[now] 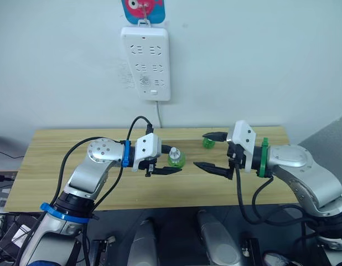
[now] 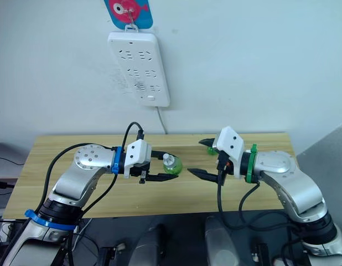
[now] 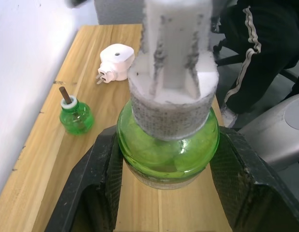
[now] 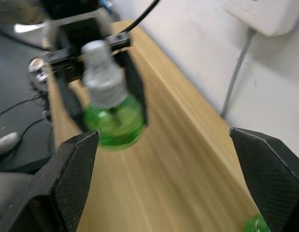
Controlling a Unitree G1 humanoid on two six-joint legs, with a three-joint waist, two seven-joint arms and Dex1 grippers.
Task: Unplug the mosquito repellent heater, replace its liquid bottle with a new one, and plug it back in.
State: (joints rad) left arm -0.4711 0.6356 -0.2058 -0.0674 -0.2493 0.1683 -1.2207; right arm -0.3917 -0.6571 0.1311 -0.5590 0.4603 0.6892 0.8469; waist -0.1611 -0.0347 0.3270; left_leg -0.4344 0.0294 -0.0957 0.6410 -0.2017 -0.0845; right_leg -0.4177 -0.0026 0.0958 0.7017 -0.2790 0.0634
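the left pincer (image 1: 170, 164) is clamped on the new capped green bottle (image 1: 176, 159), held above the counter (image 1: 60, 166). the right pincer (image 1: 214, 151) gapes wide, empty. the bottle looks light, rigid, slick (likely brittle); best gripped round its belly, cap free.

The right gripper (image 1: 214, 151) partly hides the capless bottle (image 1: 208, 143).

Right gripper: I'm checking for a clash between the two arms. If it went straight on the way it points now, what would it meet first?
Most likely the new bottle, capped and held in the left gripper. The right gripper is open and points straight at it, with bare table below. Depth between them is hard to judge.
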